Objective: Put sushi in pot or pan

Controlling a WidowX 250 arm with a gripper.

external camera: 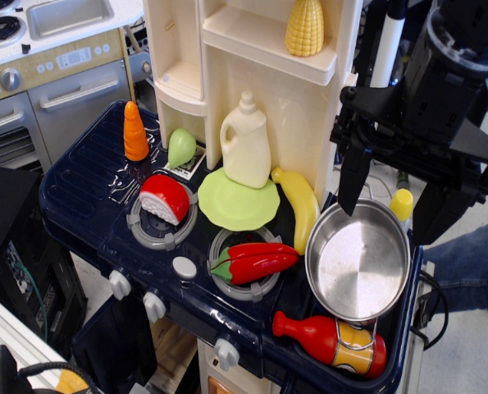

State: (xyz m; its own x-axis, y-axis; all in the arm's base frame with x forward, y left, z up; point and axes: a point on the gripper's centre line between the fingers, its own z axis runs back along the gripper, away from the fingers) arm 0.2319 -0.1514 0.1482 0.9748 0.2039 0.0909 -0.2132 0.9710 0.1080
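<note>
Resting on the grey burner ring point(163, 222) at the far side of the dark blue desk point(88, 193) from the pan point(357, 261), the sushi point(165, 198) sits tilted, red top up, white base showing. Fingers point(355, 176) hang spread wide over the pan's back rim — one dark finger dips at the pan's rear left edge, the other stands off past its right side, nothing between them. Midpoint of the gripper point(394, 193) lies above the pan's far rim, well apart from the sushi.

Between pan and sushi: a green plate point(238, 202), a red chili pepper point(256, 261) lying on a second burner, a banana point(299, 203) touching the pan's left rim. White jug point(245, 144) stands behind the plate. Red bottle point(332, 341) lies on its side just in front of the pan — its body under the wire handle. Orange carrot point(134, 131) stands upright beyond the sushi.
</note>
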